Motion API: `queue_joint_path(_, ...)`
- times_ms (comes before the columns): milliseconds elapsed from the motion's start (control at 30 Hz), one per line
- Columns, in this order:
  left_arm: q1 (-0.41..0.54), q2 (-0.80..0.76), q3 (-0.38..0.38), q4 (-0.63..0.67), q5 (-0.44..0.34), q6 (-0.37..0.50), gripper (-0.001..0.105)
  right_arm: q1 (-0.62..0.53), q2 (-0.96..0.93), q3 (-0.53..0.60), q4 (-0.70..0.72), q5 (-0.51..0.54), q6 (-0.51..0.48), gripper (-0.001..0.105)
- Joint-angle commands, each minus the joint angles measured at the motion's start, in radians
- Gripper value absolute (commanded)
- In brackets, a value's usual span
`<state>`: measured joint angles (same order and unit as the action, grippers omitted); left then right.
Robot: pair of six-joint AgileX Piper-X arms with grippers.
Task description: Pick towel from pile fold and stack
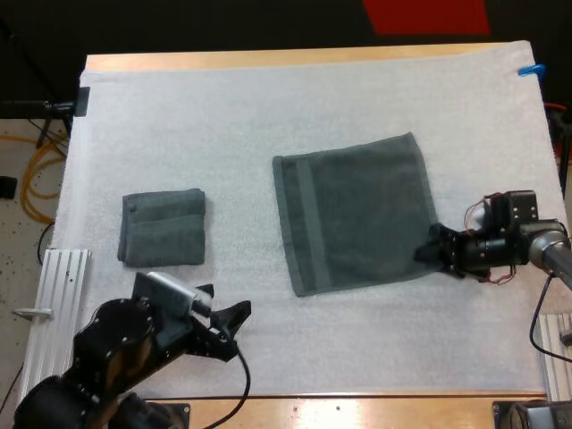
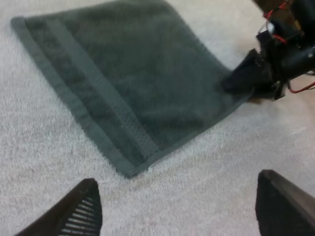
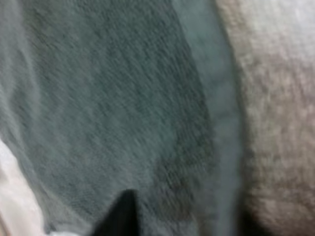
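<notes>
A dark grey-green towel point(image 1: 357, 214) lies spread flat on the middle of the white mat point(image 1: 268, 107). Its banded edge faces left. My right gripper point(image 1: 433, 253) is at the towel's near right corner, shut on that corner; the left wrist view shows the right gripper point(image 2: 235, 81) pinching the towel point(image 2: 123, 78) there. Up close, the right wrist view shows the towel's weave point(image 3: 113, 108) and hem. A folded towel point(image 1: 163, 228) rests at the mat's left. My left gripper point(image 1: 238, 329) hovers open over bare mat, short of the spread towel's near left corner, with its fingers point(image 2: 83, 206) wide apart.
The mat covers nearly the whole table top. An aluminium rail point(image 1: 55, 304) runs along the left edge, and another rail point(image 1: 556, 357) sits at the right. Bare mat stretches behind the towels and along the front.
</notes>
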<state>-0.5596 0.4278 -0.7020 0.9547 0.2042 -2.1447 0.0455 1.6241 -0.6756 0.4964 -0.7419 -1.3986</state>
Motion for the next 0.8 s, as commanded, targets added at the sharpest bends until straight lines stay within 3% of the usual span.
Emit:
queue_joint_path(0,-0.001,0.024,-0.002,-0.017,0.003,-0.004,0.064,0.006,0.005,0.005,0.025,-0.001,-0.032,0.000)
queue_joint_path(200,-0.001,0.164,-0.002,-0.036,0.046,-0.004,0.064,0.006,0.005,0.005,0.078,0.042,-0.099,0.000)
queue_joint_path(333,-0.001,0.291,-0.002,-0.165,0.102,-0.002,0.064,0.006,0.005,0.005,0.088,0.071,-0.118,0.000)
queue_joint_path(567,-0.001,0.571,-0.002,-0.379,0.106,-0.025,0.064,0.006,0.005,0.005,0.088,0.074,-0.124,0.000)
queue_joint_path(767,-0.001,0.787,-0.002,-0.396,0.129,-0.036,0.066,0.006,0.005,0.005,0.088,0.074,-0.124,0.000)
